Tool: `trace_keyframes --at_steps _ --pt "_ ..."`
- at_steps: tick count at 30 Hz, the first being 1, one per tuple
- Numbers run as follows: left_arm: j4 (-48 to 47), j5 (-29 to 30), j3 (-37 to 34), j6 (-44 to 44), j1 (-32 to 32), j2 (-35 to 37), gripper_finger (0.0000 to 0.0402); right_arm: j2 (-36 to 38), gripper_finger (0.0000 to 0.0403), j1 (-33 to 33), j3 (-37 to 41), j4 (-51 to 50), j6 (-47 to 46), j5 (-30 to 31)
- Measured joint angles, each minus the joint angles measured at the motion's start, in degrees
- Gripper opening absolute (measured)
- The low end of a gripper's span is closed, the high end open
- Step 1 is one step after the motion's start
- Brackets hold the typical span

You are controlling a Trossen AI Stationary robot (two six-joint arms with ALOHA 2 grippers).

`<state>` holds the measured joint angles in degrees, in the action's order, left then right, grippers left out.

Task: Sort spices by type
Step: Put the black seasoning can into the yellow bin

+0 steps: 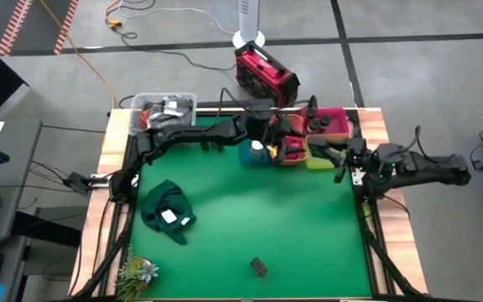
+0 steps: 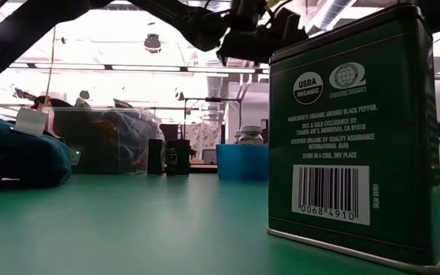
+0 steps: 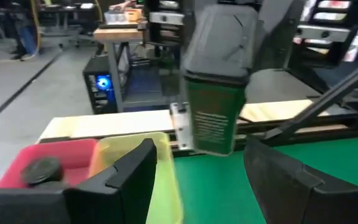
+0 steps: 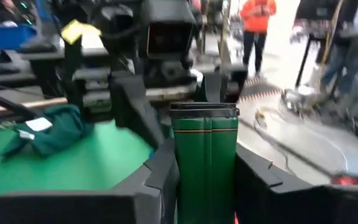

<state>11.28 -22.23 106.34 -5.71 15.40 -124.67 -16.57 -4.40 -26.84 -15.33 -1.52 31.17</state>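
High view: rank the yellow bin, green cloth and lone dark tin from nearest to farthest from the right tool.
Measured from the right tool at the table's right edge:
1. Yellow bin, right beside it in the bin row.
2. Lone dark tin, near the front edge.
3. Green cloth, far over on the left.

Robotics lab: concrete floor point(image 1: 409, 21), cables, workbenches point(image 3: 124, 34).

The green tin point(image 2: 355, 130) reads "USDA ORGANIC", "ORGANIC GROUND BLACK PEPPER", barcode "0068 4910".
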Motion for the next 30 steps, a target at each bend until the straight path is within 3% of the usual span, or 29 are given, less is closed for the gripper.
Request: trace_keyframes --at_steps 5,10,19,30 --pt "0.2 0.1 0.0 3.4 -0.1 0.0 0.0229 0.6 0.0138 -3.8 3.2 7.8 3.8 2.0" --pt "-0.2 -3.7 0.0 4.4 -0.8 -0.1 0.0245 0.4 0.0139 -5.3 4.8 11.8 6.0 2.7" --pt "-0.1 -3.6 0.0 -1.8 -3.2 -0.1 0.0274 0.4 0.0139 -5.4 4.8 14.8 7.0 2.6" --pt "9.6 -1.9 0.1 -0.5 -3.5 -0.3 0.0274 0.4 0.0140 -8.2 4.8 18.9 9.4 1.8"
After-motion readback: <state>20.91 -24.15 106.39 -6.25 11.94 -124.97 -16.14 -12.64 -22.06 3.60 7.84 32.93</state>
